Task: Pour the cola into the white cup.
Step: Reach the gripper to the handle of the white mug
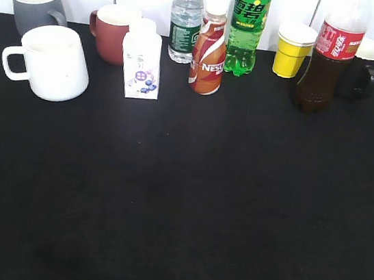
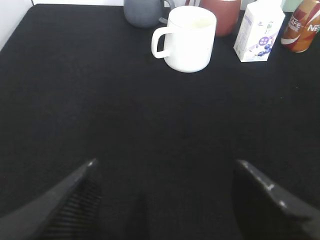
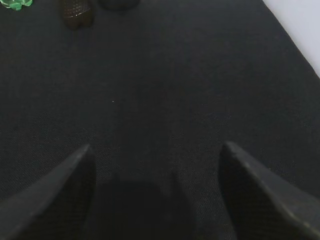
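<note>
The cola bottle (image 1: 330, 59), dark brown with a red label, stands upright at the back right of the black table; its base shows at the top of the right wrist view (image 3: 76, 12). The white cup (image 1: 51, 61) stands at the left, handle to the left, and shows far ahead in the left wrist view (image 2: 187, 37). My left gripper (image 2: 165, 167) is open and empty over bare table, well short of the cup. My right gripper (image 3: 156, 152) is open and empty over bare table, well short of the bottle. Neither gripper shows in the exterior view.
Along the back stand a grey mug (image 1: 35, 9), a red-brown mug (image 1: 113, 31), a white milk carton (image 1: 141, 61), a clear water bottle (image 1: 186, 22), a Nestle bottle (image 1: 208, 56), a green Sprite bottle (image 1: 248, 27), a yellow paper cup (image 1: 293, 50) and a black mug (image 1: 363, 66).
</note>
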{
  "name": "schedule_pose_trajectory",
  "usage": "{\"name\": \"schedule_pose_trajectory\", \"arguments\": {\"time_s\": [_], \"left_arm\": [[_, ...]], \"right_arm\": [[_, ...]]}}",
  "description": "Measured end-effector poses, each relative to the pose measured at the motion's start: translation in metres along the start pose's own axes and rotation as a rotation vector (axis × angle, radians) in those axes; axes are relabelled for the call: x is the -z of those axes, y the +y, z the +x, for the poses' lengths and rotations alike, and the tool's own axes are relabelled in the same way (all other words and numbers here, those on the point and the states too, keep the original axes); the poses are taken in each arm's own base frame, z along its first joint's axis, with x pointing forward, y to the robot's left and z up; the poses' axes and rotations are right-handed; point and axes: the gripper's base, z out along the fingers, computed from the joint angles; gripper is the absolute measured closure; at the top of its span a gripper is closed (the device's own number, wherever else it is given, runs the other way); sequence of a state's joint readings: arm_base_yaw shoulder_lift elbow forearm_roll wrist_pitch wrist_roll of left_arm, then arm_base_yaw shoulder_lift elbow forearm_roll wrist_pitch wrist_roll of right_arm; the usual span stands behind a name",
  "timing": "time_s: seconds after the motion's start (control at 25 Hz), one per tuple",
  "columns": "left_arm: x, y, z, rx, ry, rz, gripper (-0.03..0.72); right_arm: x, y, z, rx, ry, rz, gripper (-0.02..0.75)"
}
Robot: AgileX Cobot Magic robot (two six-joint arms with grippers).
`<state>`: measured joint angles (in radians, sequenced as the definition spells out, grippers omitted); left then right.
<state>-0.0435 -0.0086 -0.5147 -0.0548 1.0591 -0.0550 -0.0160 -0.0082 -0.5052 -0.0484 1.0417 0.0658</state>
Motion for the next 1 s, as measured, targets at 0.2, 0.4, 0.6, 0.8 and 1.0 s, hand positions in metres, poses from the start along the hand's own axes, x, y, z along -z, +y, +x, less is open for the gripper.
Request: {"name": "schedule_pose_trajectory", "arguments": {"time_s": [0.2, 0.4, 0.6, 0.8, 1.0], "left_arm": [[0.0, 0.0, 0.0, 0.0, 0.0, 0.0, 0.071], [0.007, -0.003, -0.02, 0.013, -0.201, 0.033, 0.151], [-0.039, -0.001, -0.067, 0.028, -0.473, 0.024, 0.156], [-0.143, 0.009, -0.052, 0.042, -0.37, -0.027, 0.199], [-0.238, 0.013, -0.019, -0.048, -0.233, -0.02, 0.228]], "right_arm": [[0.0, 0.0, 0.0, 0.0, 0.0, 0.0, 0.154], [0.0, 0.0, 0.0, 0.0, 0.0, 0.0, 0.154], [0.0, 0.0, 0.0, 0.0, 0.0, 0.0, 0.154], [0.0, 0.0, 0.0, 0.0, 0.0, 0.0, 0.153], [0.0, 0.0, 0.0, 0.0, 0.0, 0.0, 0.153]]}}
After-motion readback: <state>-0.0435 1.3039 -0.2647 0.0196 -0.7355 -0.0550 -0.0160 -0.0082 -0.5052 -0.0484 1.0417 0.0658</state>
